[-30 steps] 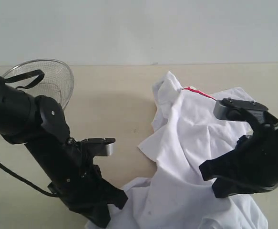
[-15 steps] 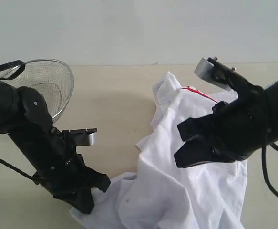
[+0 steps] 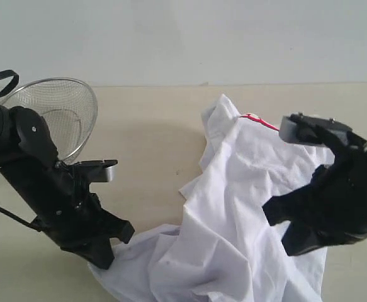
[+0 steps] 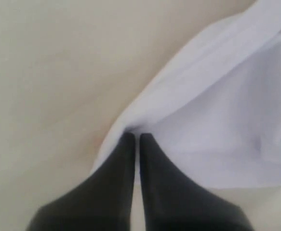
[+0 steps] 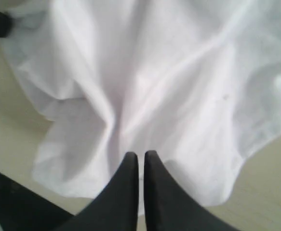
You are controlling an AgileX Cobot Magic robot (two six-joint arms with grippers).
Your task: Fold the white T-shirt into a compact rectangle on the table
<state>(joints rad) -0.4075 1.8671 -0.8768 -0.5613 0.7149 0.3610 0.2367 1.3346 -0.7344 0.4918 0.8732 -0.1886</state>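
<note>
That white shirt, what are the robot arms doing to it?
A robot is trying to fold the white T-shirt, which lies crumpled on the table. Its left hand is pinched shut on one edge, and its right hand is shut but empty above the shirt. Nothing is folded yet. A wire basket sits nearby.

Plain pale wall [image 3: 183, 38], soft even light

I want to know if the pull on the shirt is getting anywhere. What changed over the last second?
The left claw dragged its corner of the shirt further left in the exterior view, drawing the cloth out. The right claw swung up toward the middle, then came back to about where it started. Both stay shut, only the left on cloth; nothing was let go. The mesh bowl and the shirt's far end on the table stayed put.
</note>
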